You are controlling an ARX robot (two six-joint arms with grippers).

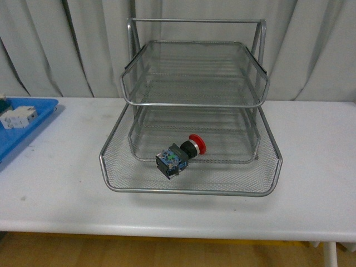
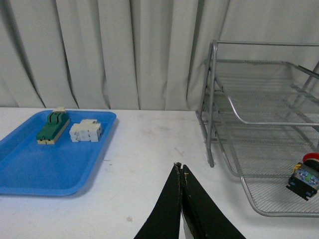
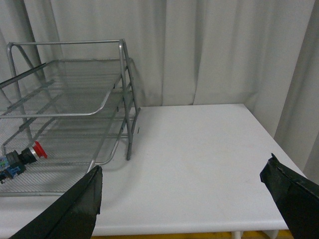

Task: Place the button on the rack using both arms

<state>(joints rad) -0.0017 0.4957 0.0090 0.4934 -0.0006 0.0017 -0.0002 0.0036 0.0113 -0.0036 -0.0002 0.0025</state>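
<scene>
The button (image 1: 181,154), with red cap, black collar and blue-green base, lies on its side in the pulled-out bottom tray of the silver wire rack (image 1: 189,190). It also shows in the left wrist view (image 2: 304,176) and the right wrist view (image 3: 20,159). Neither arm shows in the front view. My left gripper (image 2: 180,167) is shut and empty above the white table, left of the rack (image 2: 213,104). My right gripper (image 3: 183,174) is open and empty above the table, right of the rack (image 3: 127,112).
A blue plastic tray (image 1: 33,129) lies at the table's left; it holds a green-and-cream switch block (image 2: 52,128) and a white breaker (image 2: 85,131). White curtains hang behind. The table's front edge (image 1: 178,231) runs close below the rack.
</scene>
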